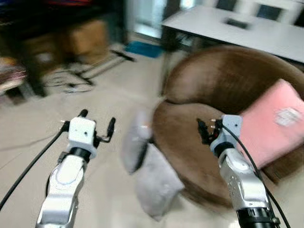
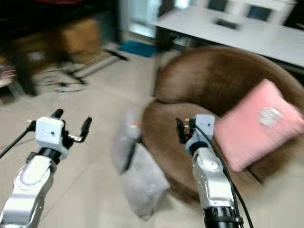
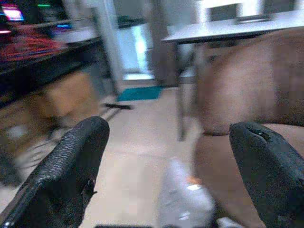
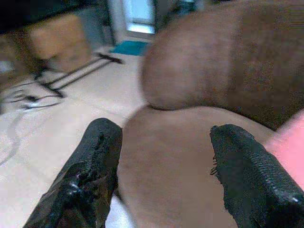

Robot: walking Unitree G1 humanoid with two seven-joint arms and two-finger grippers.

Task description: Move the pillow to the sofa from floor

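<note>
Low in the centre of your head view, a grey pillow (image 1: pixel 154 183) lies on the pale floor (image 1: pixel 109 118), leaning against the front edge of the round brown sofa (image 1: pixel 223 80); the picture is blurred, so you cannot make out its exact outline, and a second greyish shape just above it may be part of the same cushion or another one. On the right side of the frame a pink pillow (image 1: pixel 270 126) rests tilted on the sofa seat against the backrest. Your left gripper (image 1: pixel 97 124) hovers at lower left over bare floor, its two black fingers spread apart with nothing between them, to the left of the grey pillow and not touching it. Your right gripper (image 1: pixel 205 130) sits at centre right above the sofa seat, fingers likewise parted and empty in the wrist view, near the pink pillow. Across the top right you see a white table (image 1: pixel 247 31) behind the sofa, and at upper left a cardboard box (image 1: pixel 88 38) with loose cables (image 1: pixel 71 80) on the floor below it.
</note>
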